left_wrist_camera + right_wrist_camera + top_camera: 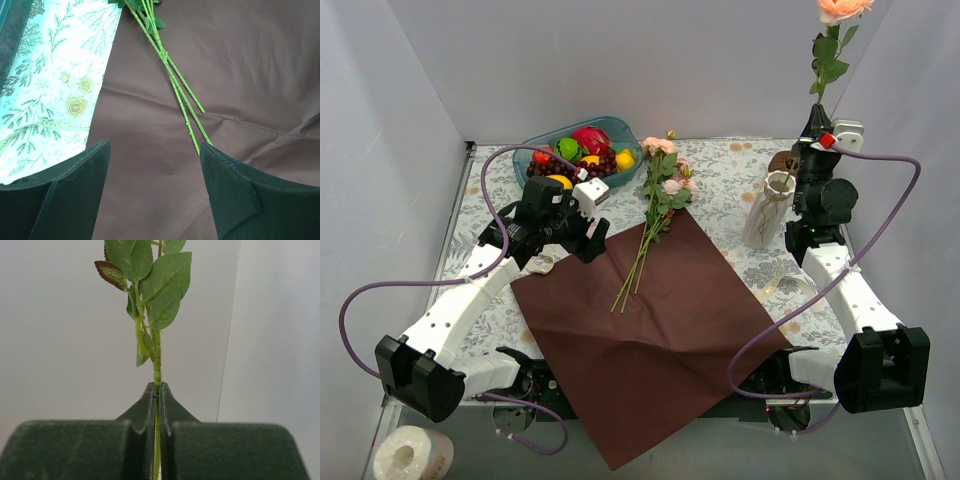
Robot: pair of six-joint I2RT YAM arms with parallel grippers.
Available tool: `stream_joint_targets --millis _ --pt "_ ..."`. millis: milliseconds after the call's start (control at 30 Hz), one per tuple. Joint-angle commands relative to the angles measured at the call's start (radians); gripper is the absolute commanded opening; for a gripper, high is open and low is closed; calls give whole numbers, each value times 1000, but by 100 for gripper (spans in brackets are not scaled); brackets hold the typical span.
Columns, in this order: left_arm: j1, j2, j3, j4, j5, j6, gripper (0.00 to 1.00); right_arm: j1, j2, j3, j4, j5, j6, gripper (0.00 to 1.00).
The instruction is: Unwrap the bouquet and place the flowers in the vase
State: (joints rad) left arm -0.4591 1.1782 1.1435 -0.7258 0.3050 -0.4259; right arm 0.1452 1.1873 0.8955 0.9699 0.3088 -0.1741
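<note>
1. One peach-orange artificial rose on a long green stem with leaves stands upright in the air above the far right corner of the table. The right claw is clenched on its stem just below the lowest leaves.
2. Judged by its look, the stem is light, thin and smooth plastic. It is stiff enough to stay straight but likely to swivel in a pinch. A hold on bare stem beneath the leaves suits it, and the soft bloom should never be squeezed.
3. Just below it, near the table's right edge, stands the small white ceramic vase with a wavy rim. Its mouth is narrow and its body probably light, so a sideways nudge from the stem end could tip it.
4. Several pink artificial roses lie flat with their blooms toward the far edge. Their green stems run in a loose bunch across the far corner of the unfolded dark maroon wrapping paper.
5. Just left of the table's centre, the left claw hovers released, jaws wide, over the paper with the stem ends between them. It grasps nothing.
6. At the far edge, left of centre, a teal bowl of fruit sits apart.
</note>
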Motion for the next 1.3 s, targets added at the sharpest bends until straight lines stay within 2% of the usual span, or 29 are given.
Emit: stream_joint_targets --millis 0,767,1267 --pt "7 -20 -16 22 13 13 71 -6 15 77 85 -23 36 1" --pt "8 -28 -21 28 17 16 71 -4 64 79 148 -17 -48 1" --pt "16 -20 -16 26 37 7 71 13 49 -127 242 21 -45 1"
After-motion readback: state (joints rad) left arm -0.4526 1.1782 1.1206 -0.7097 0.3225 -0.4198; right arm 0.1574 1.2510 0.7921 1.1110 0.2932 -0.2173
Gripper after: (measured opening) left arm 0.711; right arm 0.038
